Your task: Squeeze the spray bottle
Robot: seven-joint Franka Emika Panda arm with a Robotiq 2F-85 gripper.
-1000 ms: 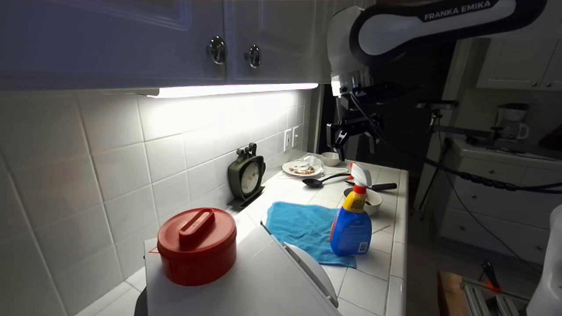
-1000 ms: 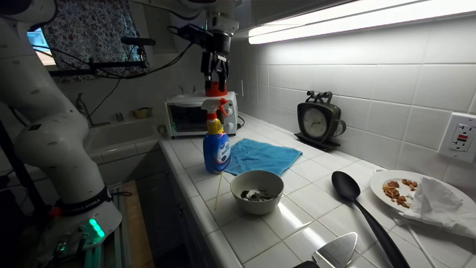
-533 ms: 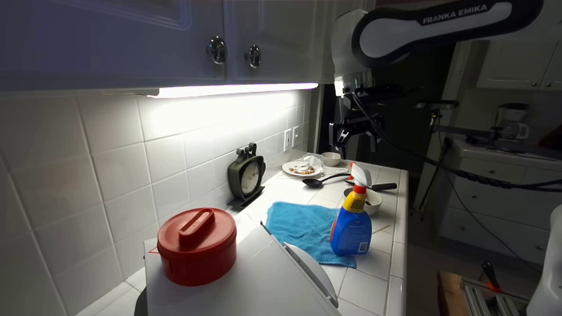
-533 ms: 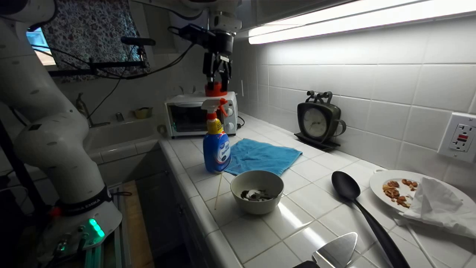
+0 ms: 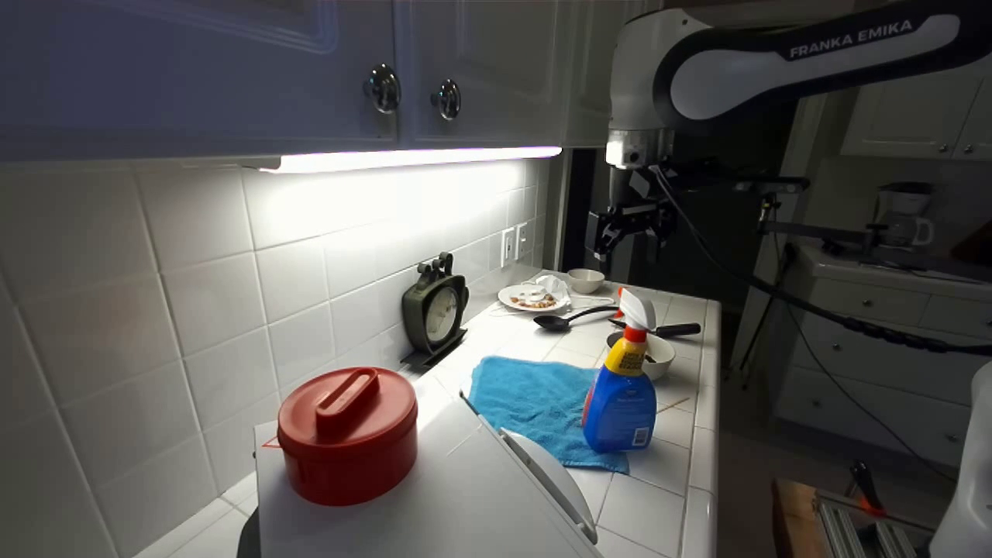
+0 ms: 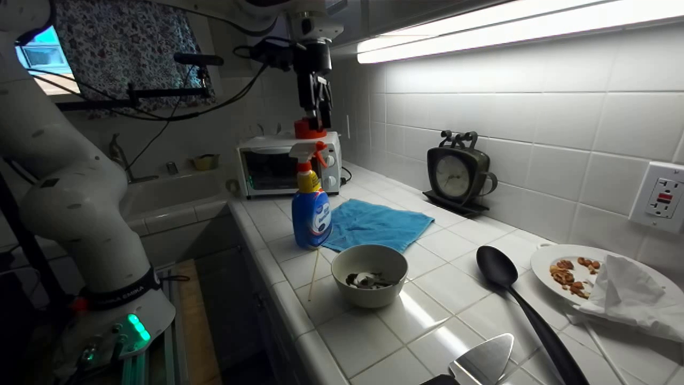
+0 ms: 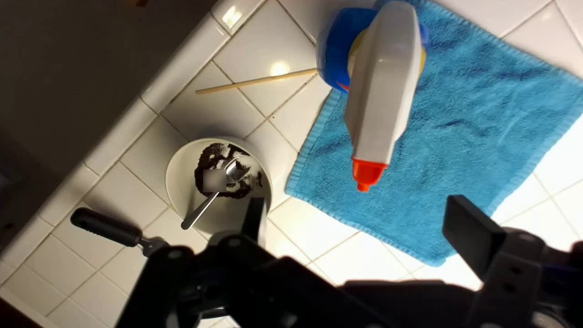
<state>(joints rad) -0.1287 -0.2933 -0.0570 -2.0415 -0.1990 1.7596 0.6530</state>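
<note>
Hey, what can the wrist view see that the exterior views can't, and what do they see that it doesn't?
Only the wrist view clearly shows the metal spoon in the bowl.

In both exterior views, but not the wrist view, are the clock, the plate of nuts and the red container.

All three share the spray bottle, blue towel, thin stick, bowl and gripper.

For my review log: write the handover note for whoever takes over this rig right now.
Gripper: open, nothing between its jaws, raised above the tiled counter.
Spray bottle: upright at the edge of the blue towel; in the wrist view its red nozzle points towards the gripper.
Done: bottle not gripped, no squeeze under way.
Left: probably bring the jaws around the bottle at its red trigger, then squeeze.
</note>
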